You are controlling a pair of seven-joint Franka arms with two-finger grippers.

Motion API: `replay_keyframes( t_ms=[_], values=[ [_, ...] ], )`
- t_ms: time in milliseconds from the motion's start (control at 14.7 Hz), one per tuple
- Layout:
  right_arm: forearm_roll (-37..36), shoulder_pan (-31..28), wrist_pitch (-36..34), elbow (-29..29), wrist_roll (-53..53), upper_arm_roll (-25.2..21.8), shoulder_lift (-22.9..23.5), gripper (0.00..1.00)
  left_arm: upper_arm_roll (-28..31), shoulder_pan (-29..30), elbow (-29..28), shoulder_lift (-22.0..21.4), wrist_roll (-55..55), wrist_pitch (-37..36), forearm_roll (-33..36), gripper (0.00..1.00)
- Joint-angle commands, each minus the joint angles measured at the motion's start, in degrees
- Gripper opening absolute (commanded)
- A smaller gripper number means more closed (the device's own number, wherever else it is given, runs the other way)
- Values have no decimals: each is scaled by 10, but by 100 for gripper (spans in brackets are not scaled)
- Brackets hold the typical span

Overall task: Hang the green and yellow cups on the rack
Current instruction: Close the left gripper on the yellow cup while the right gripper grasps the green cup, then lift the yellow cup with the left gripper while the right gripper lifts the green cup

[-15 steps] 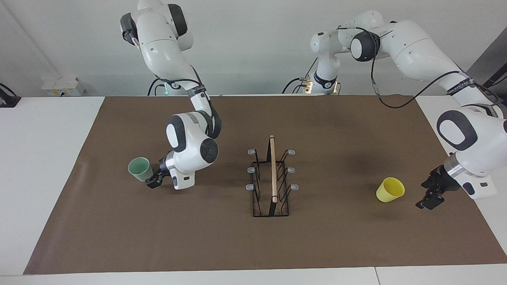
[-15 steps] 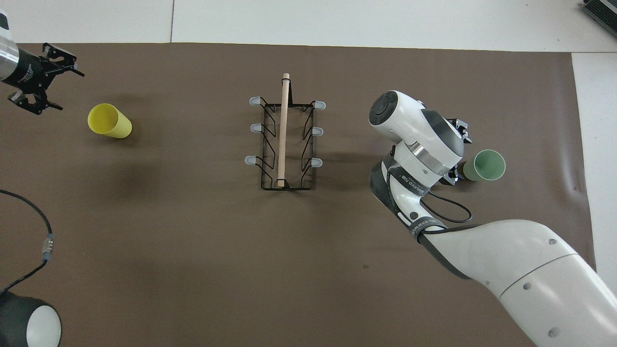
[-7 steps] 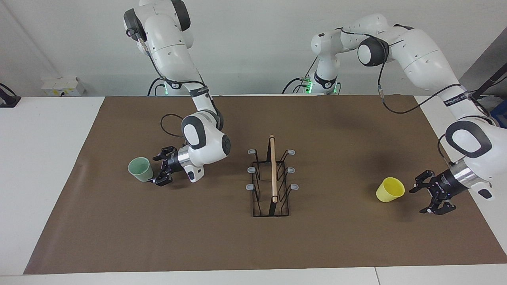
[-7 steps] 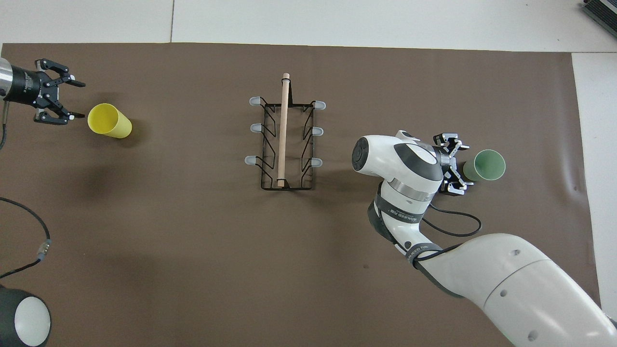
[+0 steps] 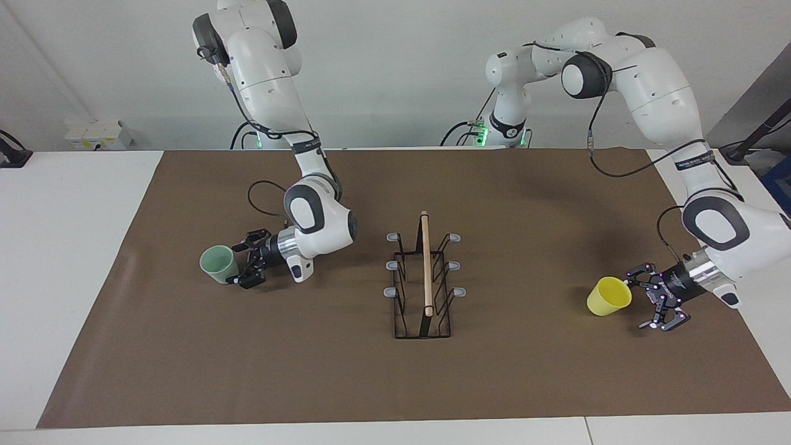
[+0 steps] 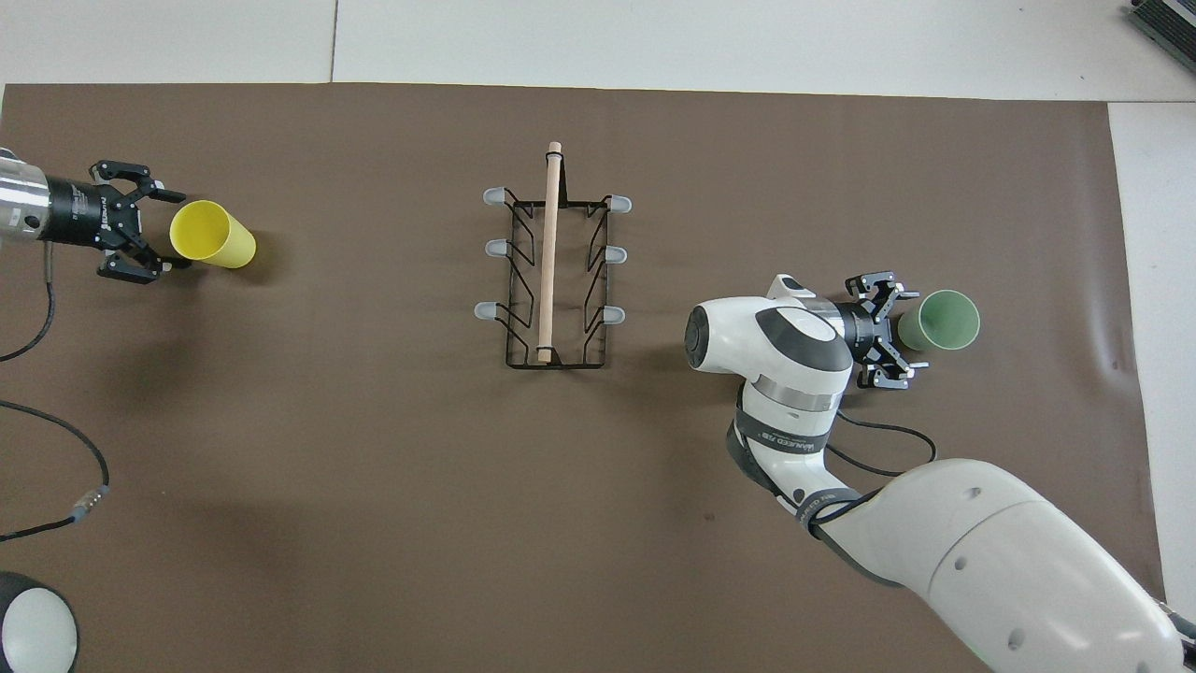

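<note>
Two robot arms reaching sideways for cups lying either side of a rack.

Black wire rack (image 5: 424,278) mid-mat. Right gripper (image 5: 242,264) gaping wide at the base of the green cup (image 5: 219,264), toward the right arm's end; left gripper (image 5: 650,298) likewise wide beside the yellow cup (image 5: 609,295), toward the left arm's end. Best closed gently around each cup's base, keeping mouths free for the prongs.

We take this for a robotics lab: two white jointed robot arms (image 5: 272,105) are mounted at a white table (image 5: 68,247) covered by a brown paper mat (image 5: 309,371), with trailing black cables (image 6: 47,439), a plain white wall (image 5: 383,68), and green status lights (image 5: 482,131) at the arm bases.
</note>
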Motion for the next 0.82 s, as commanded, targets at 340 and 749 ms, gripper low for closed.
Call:
replay_keyframes(
  t_ms=[340,749],
  values=[
    [-66,-15,15,-15,32,2,8,88,-4,-1,-140,-74,11,37,-98,100],
    [-74,-8,7,-2,35,2,6,0,-5,-7,-159,-82,15,48,-129,100]
  ],
)
